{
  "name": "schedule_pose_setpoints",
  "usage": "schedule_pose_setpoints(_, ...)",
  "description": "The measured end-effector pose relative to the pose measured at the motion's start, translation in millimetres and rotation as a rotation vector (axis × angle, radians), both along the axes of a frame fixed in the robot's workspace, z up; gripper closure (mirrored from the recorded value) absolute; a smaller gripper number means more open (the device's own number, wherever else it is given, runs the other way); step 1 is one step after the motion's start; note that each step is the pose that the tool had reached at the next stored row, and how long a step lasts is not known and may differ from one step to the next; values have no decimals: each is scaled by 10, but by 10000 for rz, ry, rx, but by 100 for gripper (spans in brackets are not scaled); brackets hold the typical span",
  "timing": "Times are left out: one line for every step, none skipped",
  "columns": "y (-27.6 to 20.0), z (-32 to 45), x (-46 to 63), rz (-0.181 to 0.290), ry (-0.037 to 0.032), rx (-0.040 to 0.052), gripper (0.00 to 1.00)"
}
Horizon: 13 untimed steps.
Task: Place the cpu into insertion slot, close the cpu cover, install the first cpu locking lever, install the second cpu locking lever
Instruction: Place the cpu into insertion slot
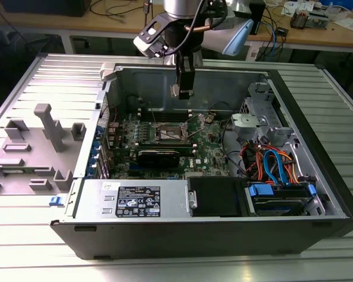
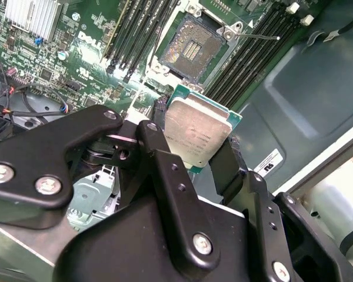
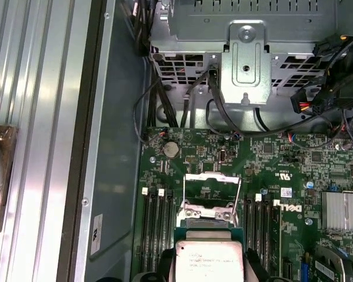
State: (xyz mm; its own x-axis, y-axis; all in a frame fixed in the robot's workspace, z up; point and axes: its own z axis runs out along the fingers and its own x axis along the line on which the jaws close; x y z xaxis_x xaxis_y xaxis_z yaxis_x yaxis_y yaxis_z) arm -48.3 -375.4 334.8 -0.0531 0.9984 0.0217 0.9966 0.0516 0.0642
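The gripper (image 2: pixel 192 140) has its two fingers (image 2: pixel 165 167) closed on the one cpu (image 2: pixel 195 126), held above the one open slot (image 2: pixel 194 50); its cover (image 3: pixel 212 191) seems raised.

Computer case (image 1: pixel 165 238) lies open — grey shroud (image 1: pixel 50 126) beside.

— Where's the cpu (image 2: pixel 197 134)?
— Off the board, pinched by two opposite edges in the gripper (image 2: pixel 195 141). It is a flat square with a silvery-grey top and a thin green border, held tilted above the socket.
— And the insertion slot (image 2: pixel 191 50)?
— Uncovered and unfilled, a dark square centre speckled with gold contacts inside a silvery rim.
— The cpu cover (image 3: pixel 212 174)?
— Swung up. In the first wrist view the thin metal frame stands raised at the socket's edge.
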Motion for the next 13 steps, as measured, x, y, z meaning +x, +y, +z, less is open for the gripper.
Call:
schedule_pose_setpoints(0,0,0,0,0,0,45)
schedule_pose_setpoints(0,0,0,0,1,-1,45)
schedule_pose_setpoints(0,-3,0,-1,0,-1,45)
schedule_pose_setpoints(0,-9,0,-2,-1,1,45)
schedule_pose_setpoints(0,-15,0,-3,-1,-1,45)
schedule_pose_setpoints(0,-19,0,-2,0,-6,45)
schedule_pose_setpoints(0,-27,0,-3,2,-13,45)
schedule_pose_setpoints(0,-34,0,-3,4,-16,45)
schedule_pose_setpoints(0,-39,0,-2,7,-18,45)
schedule_pose_setpoints(0,-43,-1,-3,9,-22,45)
schedule_pose_setpoints(0,-44,0,-3,9,-23,45)
schedule_pose_setpoints(0,-46,0,-3,9,-23,45)
schedule_pose_setpoints(0,-47,0,-3,9,-23,45)
